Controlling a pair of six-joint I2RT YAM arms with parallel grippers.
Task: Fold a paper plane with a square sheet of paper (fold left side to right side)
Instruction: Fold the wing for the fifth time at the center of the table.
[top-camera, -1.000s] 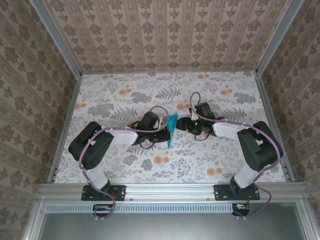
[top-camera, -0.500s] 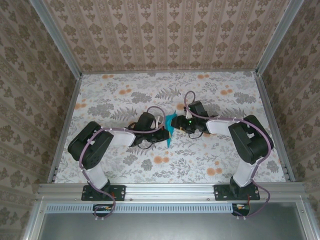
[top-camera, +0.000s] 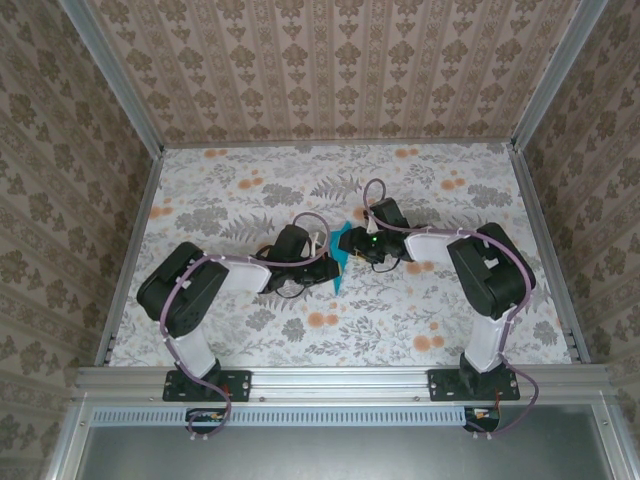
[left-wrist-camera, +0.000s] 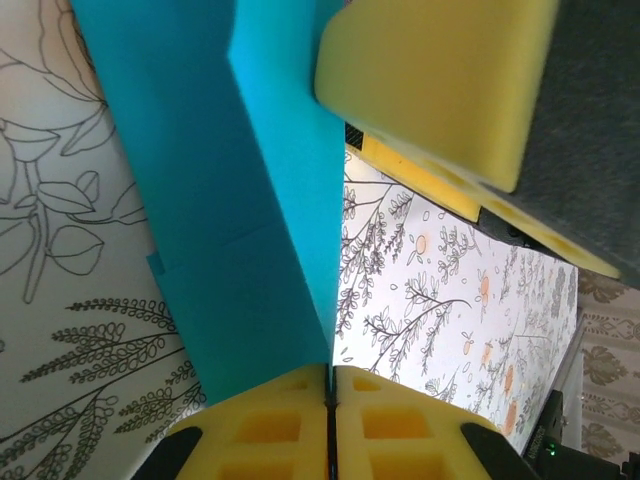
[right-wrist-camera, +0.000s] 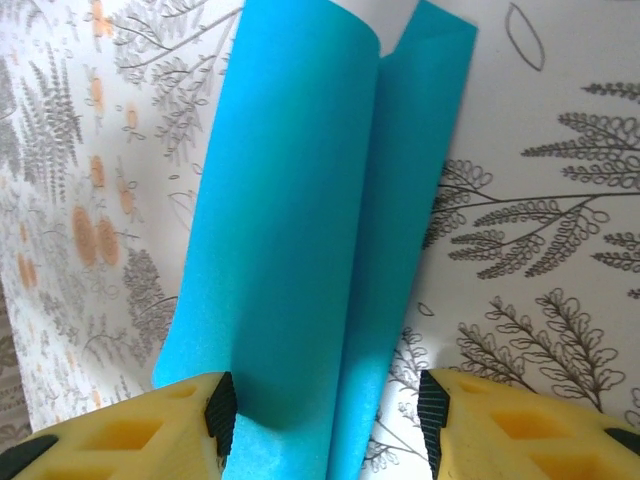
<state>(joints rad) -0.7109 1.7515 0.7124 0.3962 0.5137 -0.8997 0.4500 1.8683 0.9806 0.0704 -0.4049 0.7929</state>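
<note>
Top external view: the sheet of paper (top-camera: 341, 268) is blue and sits near the middle of the flowery table (top-camera: 240, 190). It stands up on its edge, right at the tip of the left gripper (top-camera: 325, 268). The right gripper (top-camera: 350, 245) is just across from the left gripper, on the other side of the paper. The two grippers almost meet there.

In the left wrist view, the left gripper (left-wrist-camera: 331, 385) squeezes the bottom edge of the paper (left-wrist-camera: 250, 200). Its two yellow pads are pressed tight together, and the paper goes in at the line where they meet. The paper is folded. It has a long crease down it, and one flap stands up from the left gripper like a little wall. One yellow finger (left-wrist-camera: 430, 80) of the right gripper hangs over the far end of the paper, above the left gripper. The table (left-wrist-camera: 60, 250) with its leaf drawings lies under the paper.

In the right wrist view, the right gripper (right-wrist-camera: 322, 385) has its jaws wide apart. The paper (right-wrist-camera: 290, 200) runs up between its two yellow fingers (right-wrist-camera: 120, 435). It touches the one on the left side of the picture. The other one is off to the side, over the table (right-wrist-camera: 540, 200). The right gripper is not squeezing the paper.
</note>
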